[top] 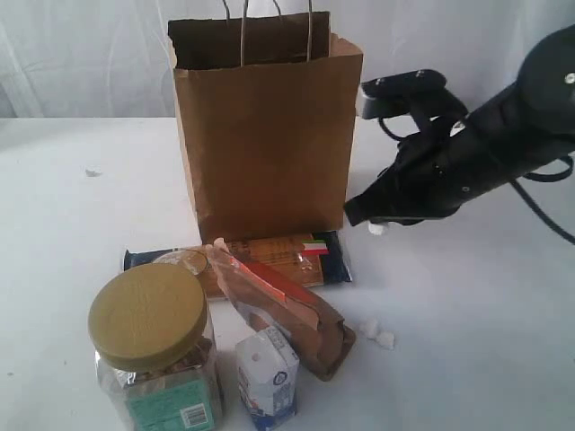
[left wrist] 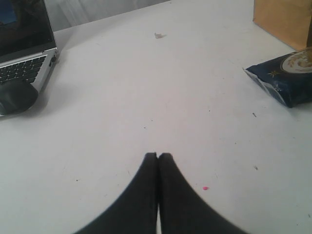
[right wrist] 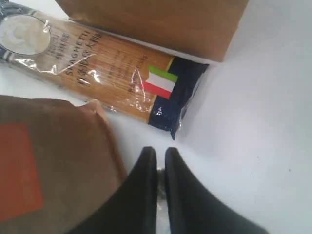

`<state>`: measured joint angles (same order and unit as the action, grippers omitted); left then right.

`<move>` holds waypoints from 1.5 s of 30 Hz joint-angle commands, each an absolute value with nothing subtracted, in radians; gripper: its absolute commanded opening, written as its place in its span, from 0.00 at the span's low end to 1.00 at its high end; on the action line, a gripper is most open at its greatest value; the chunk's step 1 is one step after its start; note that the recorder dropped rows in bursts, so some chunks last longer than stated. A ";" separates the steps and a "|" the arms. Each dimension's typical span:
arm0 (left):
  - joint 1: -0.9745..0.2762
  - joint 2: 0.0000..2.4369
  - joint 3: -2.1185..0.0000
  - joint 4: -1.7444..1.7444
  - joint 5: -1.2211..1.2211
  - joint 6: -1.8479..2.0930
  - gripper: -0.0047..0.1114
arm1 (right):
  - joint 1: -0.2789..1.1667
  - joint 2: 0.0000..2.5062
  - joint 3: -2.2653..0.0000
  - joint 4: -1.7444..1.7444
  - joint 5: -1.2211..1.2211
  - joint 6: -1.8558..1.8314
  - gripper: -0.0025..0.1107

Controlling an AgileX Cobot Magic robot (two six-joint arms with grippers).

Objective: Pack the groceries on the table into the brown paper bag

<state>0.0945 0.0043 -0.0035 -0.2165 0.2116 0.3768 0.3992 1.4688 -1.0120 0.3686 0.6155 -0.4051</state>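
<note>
The right gripper [right wrist: 157,152] is clenched, its two black fingers side by side, hanging low over the white table [top: 467,305] just beside the brown orange-labelled pouch [right wrist: 48,161] and the dark blue end of the spaghetti packet [right wrist: 97,68]. The clear wrapper of that flat packet reads "SPAGHETTI" in capitals over the pale strands, and a green, white and red flag sticker [right wrist: 160,81] sits near its blue end. The smaller lettering around it is too blurred to read. The pouch shows one plain orange panel.

Behind the packet stands the brown paper bag [top: 268,144], upright at the middle of the table, mouth open, two thin handles rising from its rim. In front lie the groceries: one clear jar with olive-yellow lid [top: 148,316], its teal label carrying a barcode, one small white-blue carton [top: 268,377] upright beside it, the one pouch and the one spaghetti packet. That makes four items counted, all on the table outside the bag. Two small white lumps [top: 377,332] dot the tabletop by the pouch, and one is held in the right gripper.

The left gripper [left wrist: 157,156] is also clenched, fingertips meeting, over bare table well apart from the groceries. One open laptop [left wrist: 22,44] and one black mouse [left wrist: 14,95] sit at the far edge of the table.
</note>
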 commanded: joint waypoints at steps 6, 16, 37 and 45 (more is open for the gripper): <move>0.097 0.000 0.000 -0.219 0.209 0.375 0.04 | 0.397 1.214 -0.716 0.550 0.510 -0.424 0.02; 0.097 0.000 0.000 -0.219 0.209 0.375 0.04 | 0.397 1.015 -0.653 0.677 0.339 -0.414 0.02; 0.097 0.000 0.000 -0.219 0.209 0.375 0.04 | 0.377 1.309 -1.350 0.914 0.412 -0.421 0.02; 0.097 0.000 0.000 -0.219 0.209 0.375 0.04 | 0.330 1.529 -1.491 0.918 0.367 -0.379 0.02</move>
<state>0.0945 0.0043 -0.0035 -0.2165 0.2116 0.3768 0.3405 1.4783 -1.4694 0.9214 0.3786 -0.3826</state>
